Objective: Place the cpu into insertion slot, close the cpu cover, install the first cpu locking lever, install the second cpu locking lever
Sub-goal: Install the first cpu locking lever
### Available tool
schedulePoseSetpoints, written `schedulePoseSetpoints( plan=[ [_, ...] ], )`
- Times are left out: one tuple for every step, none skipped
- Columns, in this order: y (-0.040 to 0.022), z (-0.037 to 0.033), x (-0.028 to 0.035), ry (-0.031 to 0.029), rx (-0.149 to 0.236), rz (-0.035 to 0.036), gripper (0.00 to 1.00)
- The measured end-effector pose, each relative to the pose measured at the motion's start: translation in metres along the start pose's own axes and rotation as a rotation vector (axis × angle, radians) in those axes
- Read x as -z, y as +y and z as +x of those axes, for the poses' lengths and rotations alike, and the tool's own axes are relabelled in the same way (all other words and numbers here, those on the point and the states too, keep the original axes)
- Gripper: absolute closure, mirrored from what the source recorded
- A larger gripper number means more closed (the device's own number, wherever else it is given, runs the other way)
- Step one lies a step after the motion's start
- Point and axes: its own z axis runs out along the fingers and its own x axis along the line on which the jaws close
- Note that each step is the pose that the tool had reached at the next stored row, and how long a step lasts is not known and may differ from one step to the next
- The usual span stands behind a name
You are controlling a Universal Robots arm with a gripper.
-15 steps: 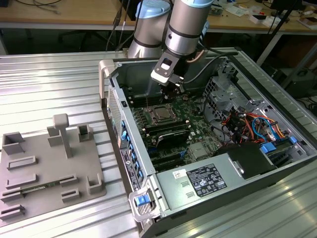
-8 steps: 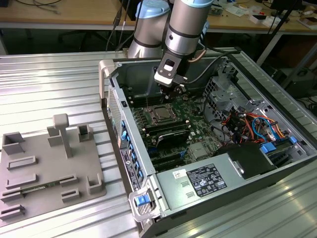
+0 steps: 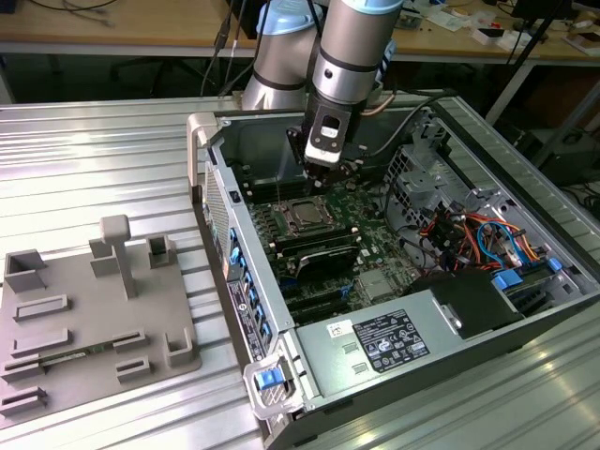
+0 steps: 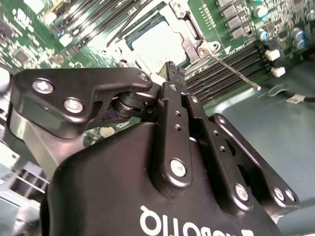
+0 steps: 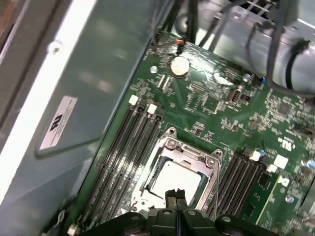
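At the exterior view's left, a grey tray (image 3: 94, 319) is seen lying on the table (image 3: 94, 159), well apart from the work. Beside it the open computer case (image 3: 214, 178) is seen, with the green motherboard (image 3: 375, 234) inside.

In the middle, the gripper (image 3: 323, 167) is held just above the insertion slot (image 3: 288, 223). In both wrist views its two fingertips (image 5: 171, 194) are pressed together, and nothing is held between them.

In the first wrist view the cpu (image 5: 177, 181) is seen lying flat in the slot. The cpu cover (image 5: 192, 152) is laid down over it, so the shiny top is seen through the window. The first two steps are judged to be done.

In the second wrist view a thin locking lever (image 4: 231, 69) is seen sticking out from a corner of the slot, across the black memory slots (image 4: 231, 61). It seems not to be tucked in yet, so the first lever step is judged to be in hand. For that, the lever must be pushed down and slid under its little hook. Care must be taken that the tips do not slip off such a thin rod.

At the exterior view's right, coloured cables (image 3: 478, 234) are seen, far from the gripper.
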Motion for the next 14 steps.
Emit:
schedulePoseSetpoints(
  plan=[
    [0.0,0.0,0.0,-0.0002,0.022,-0.0007,0.89],
    [0.0,0.0,0.0,-0.0004,0.041,-0.0013,0.89],
    [0.0,0.0,0.0,-0.0007,0.066,-0.0021,0.89],
    [0.0,0.0,0.0,-0.0009,0.085,-0.0027,0.89],
    [0.0,0.0,0.0,-0.0012,0.109,-0.0034,0.89],
    [0.0,0.0,0.0,-0.0014,0.128,-0.004,0.89],
    [0.0,0.0,0.0,-0.0016,0.146,-0.0046,0.89],
    [0.0,0.0,0.0,-0.0017,0.164,-0.0052,0.89],
    [0.0,0.0,0.0,-0.002,0.185,-0.0058,0.89],
    [0.0,0.0,0.0,-0.0021,0.202,-0.0063,0.89],
    [0.0,0.0,0.0,-0.0023,0.221,-0.0069,0.89],
    [0.0,0.0,0.0,-0.0025,0.238,-0.0074,0.89],
    [0.0,0.0,0.0,-0.0027,0.256,-0.008,0.89],
    [0.0,0.0,0.0,-0.0029,0.272,-0.0084,0.89]
  ],
)
